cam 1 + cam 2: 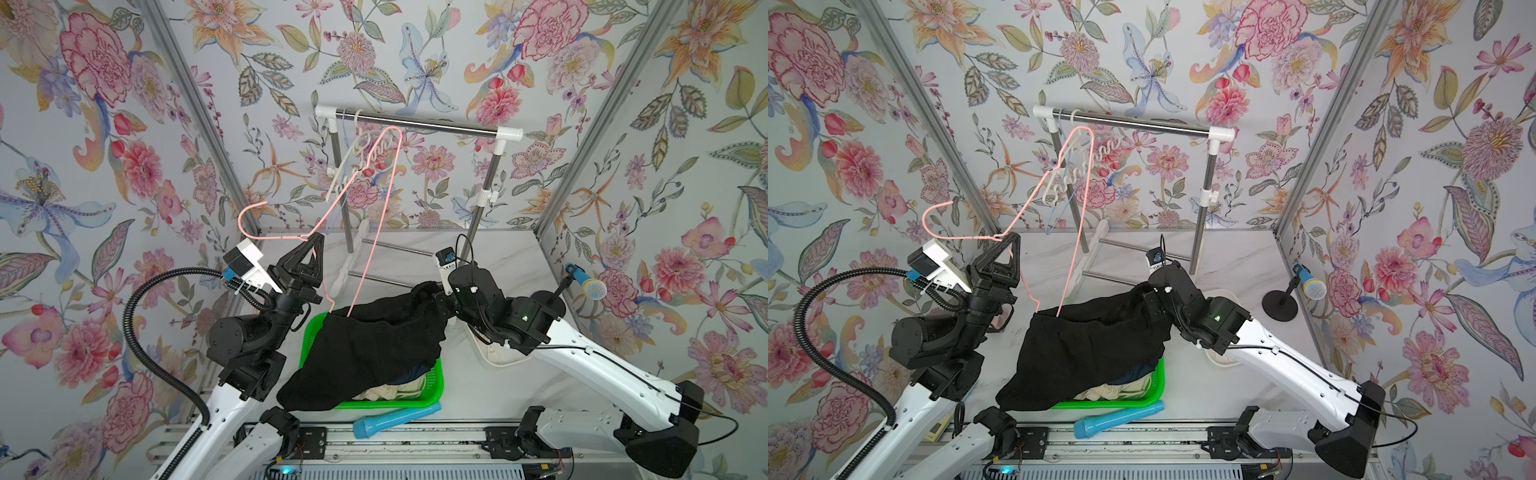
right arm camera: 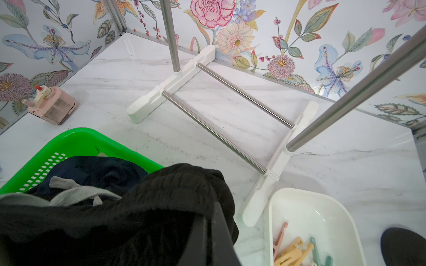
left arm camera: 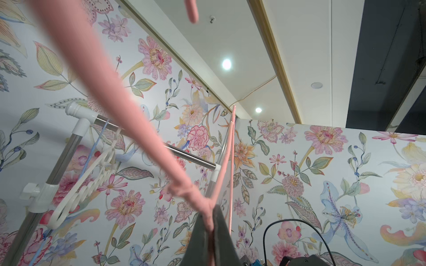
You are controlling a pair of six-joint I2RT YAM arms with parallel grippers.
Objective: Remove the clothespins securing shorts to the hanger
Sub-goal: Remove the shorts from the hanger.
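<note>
My left gripper (image 1: 313,237) (image 3: 211,221) is shut on the twisted neck of a pink wire hanger (image 1: 376,166) (image 1: 1077,166) and holds it up over the table. Black shorts (image 1: 374,345) (image 1: 1088,357) hang from the hanger's lower end and drape over a green basket (image 1: 434,386). My right gripper (image 1: 437,293) (image 2: 211,214) is shut on the waistband of the black shorts (image 2: 179,184) at its other end. Several clothespins (image 2: 292,251), tan, pink and teal, lie in a white tray (image 2: 322,207). I see no clothespin on the shorts; the fabric hides where hanger and waistband meet.
Navy shorts (image 2: 96,170) and cream ones (image 1: 390,392) lie in the basket. A clothes rack (image 1: 415,122) with white and blue hangers stands at the back. A blue tube (image 1: 395,419) lies in front, a microphone (image 1: 592,286) at right, a pink sharpener (image 2: 51,104) at left.
</note>
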